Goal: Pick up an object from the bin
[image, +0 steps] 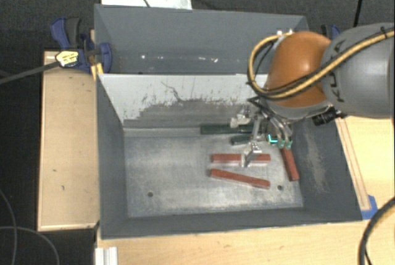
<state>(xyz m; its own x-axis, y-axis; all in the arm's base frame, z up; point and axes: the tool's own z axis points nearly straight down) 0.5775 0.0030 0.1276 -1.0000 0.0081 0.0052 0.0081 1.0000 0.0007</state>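
My gripper (252,151) hangs low in the right half of the bin, directly over a reddish-brown flat bar (229,159) that lies crosswise on the floor. A second reddish-brown bar (239,178) lies just in front of it, slightly slanted. To the gripper's right, a third reddish stick (290,166) with a teal end points toward the back. Behind the gripper, a dark green stick (216,130) lies along the foot of the back wall, and a shorter green piece (239,141) is partly hidden by the gripper.
The arm, with its orange dome and yellow-black cables, reaches in over the bin's right wall. The bin's sloped right wall stands close to the gripper. Bare scratched floor stretches across the left half of the bin.
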